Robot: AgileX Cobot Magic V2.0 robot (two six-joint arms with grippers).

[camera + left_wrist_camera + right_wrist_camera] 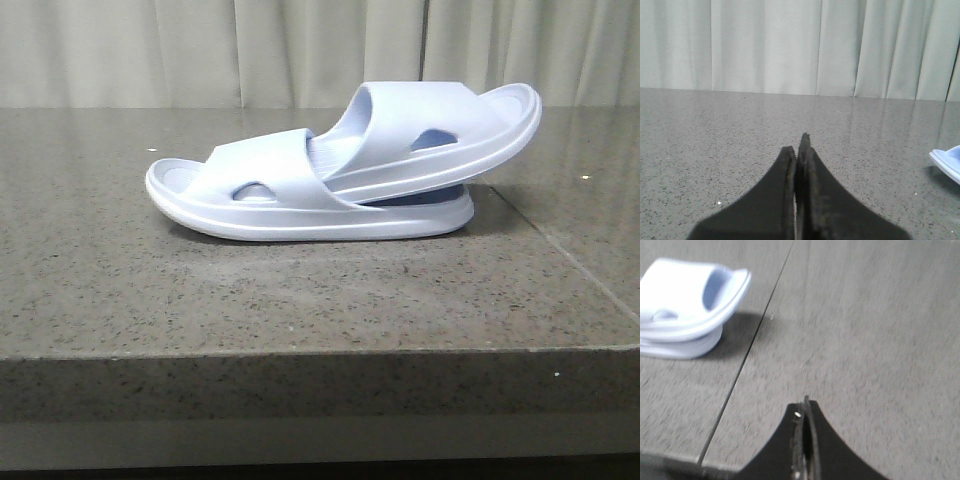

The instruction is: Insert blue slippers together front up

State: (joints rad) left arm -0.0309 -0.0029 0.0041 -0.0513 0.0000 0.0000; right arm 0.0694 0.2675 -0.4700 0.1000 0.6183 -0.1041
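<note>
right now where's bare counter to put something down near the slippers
Bare stone lies between the slippers and the counter's front edge, and left of the lower slipper's toe. Right of the seam is free too. Only the middle is taken, where the two slippers are stacked.

Grey speckled stone table [300, 300] w/ seam at right; pale pleated curtain [200, 50] behind, even light.

Left gripper [799, 150] fingers pressed together, right gripper [805, 412] fingers likewise closed, both empty
</note>
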